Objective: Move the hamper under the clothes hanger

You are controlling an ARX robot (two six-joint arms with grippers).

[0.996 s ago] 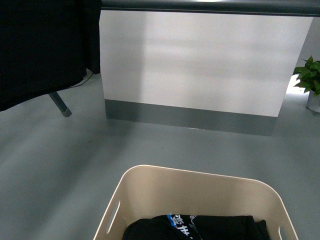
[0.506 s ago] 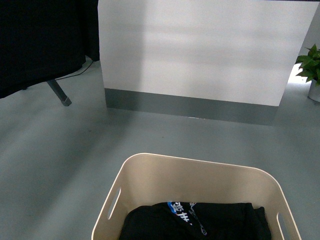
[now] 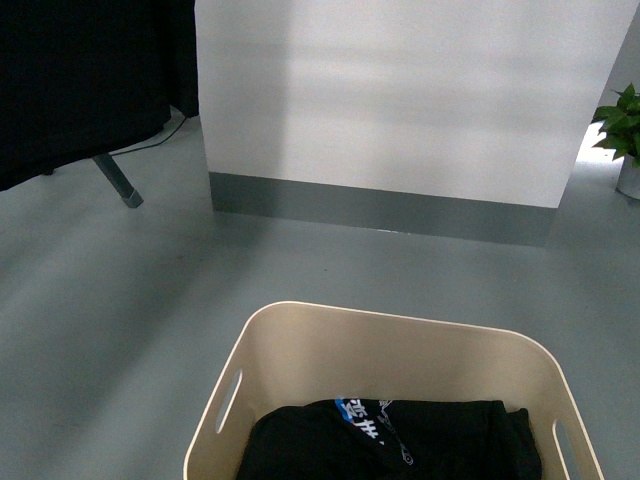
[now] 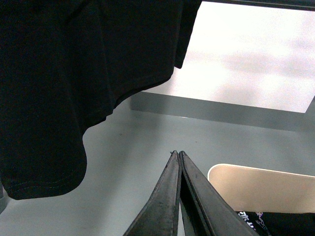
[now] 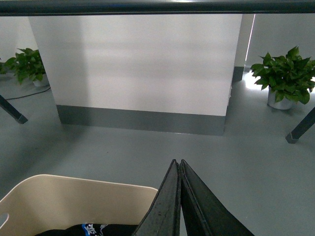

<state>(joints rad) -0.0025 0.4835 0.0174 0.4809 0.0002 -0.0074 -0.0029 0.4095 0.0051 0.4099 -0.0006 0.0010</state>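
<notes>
Clothes hanger (image 3: 120, 190) with black fabric (image 3: 80, 80) at 10 o'clock; hamper (image 3: 390, 370) at 6, holding a dark garment (image 3: 390, 450). Left gripper (image 4: 178, 157) and right gripper (image 5: 177, 164) both pressed closed, empty. Risk: unheld hamper misses the rack or clips its leg.

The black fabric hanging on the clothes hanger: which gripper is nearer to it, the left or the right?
Left. The left gripper points beside the black fabric, which fills much of its view. The right gripper faces the white panel; no fabric shows there.
</notes>
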